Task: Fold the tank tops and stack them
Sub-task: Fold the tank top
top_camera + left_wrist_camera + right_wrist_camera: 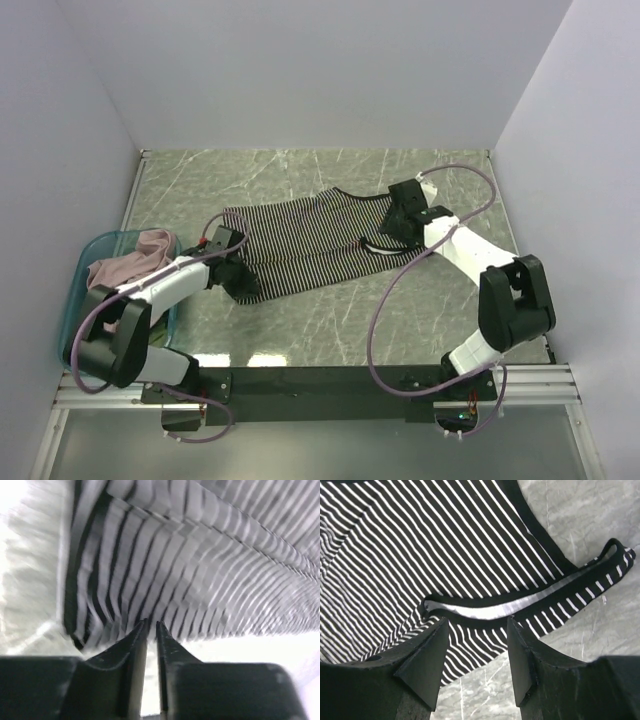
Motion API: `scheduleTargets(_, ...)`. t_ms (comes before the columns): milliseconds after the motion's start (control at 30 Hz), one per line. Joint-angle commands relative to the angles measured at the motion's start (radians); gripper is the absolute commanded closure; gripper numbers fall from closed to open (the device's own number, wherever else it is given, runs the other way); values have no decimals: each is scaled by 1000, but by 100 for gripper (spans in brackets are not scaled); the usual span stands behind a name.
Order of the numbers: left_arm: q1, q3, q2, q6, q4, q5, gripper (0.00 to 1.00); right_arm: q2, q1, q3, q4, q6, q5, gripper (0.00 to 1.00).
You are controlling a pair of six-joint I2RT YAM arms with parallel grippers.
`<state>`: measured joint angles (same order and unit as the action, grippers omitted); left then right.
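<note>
The striped tank top point(310, 245) lies spread across the middle of the table, with its straps to the right. My left gripper point(240, 283) is at its near left corner. In the left wrist view point(151, 624) the jaws are pressed almost together on the edge of the striped cloth point(200, 555). My right gripper point(398, 228) is at the strap end. In the right wrist view point(477, 622) it is open, with its fingers straddling the dark-edged armhole of the striped top point(420, 545), and it holds nothing. A dusty pink tank top point(140, 255) lies in the tub.
A teal plastic tub point(75, 290) stands at the left edge beside the left arm. White walls close off the marbled table point(330, 170) at the back and on both sides. The right arm's cable point(385, 300) loops above the table on the near right.
</note>
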<state>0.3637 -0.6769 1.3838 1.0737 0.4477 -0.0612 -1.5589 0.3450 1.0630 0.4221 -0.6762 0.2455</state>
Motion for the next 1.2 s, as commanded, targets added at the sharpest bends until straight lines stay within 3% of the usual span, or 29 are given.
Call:
scheduleTargets(0, 23, -113, -92, -53, 32, 30, 75, -52, -24, 66, -28, 13, 28, 43)
scheduleTargets(200, -81, -291, -69, -57, 88, 58, 66, -225, -139, 325, 1, 52, -49, 43)
scheduleTargets(400, -229, -450, 170, 9, -15, 106, 73, -489, -138, 684, 38, 130, -271, 45)
scheduleTargets(633, -281, -737, 458, -37, 63, 304, 73, -791, -78, 1110, 130, 312, -426, 46)
scheduleTargets(867, -307, -894, 650, -49, 115, 290, 74, -914, -51, 1252, 106, 337, -505, 43)
scheduleTargets(1167, -313, -877, 709, -64, 72, 242, 73, -992, -5, 1284, 130, 372, -447, 41)
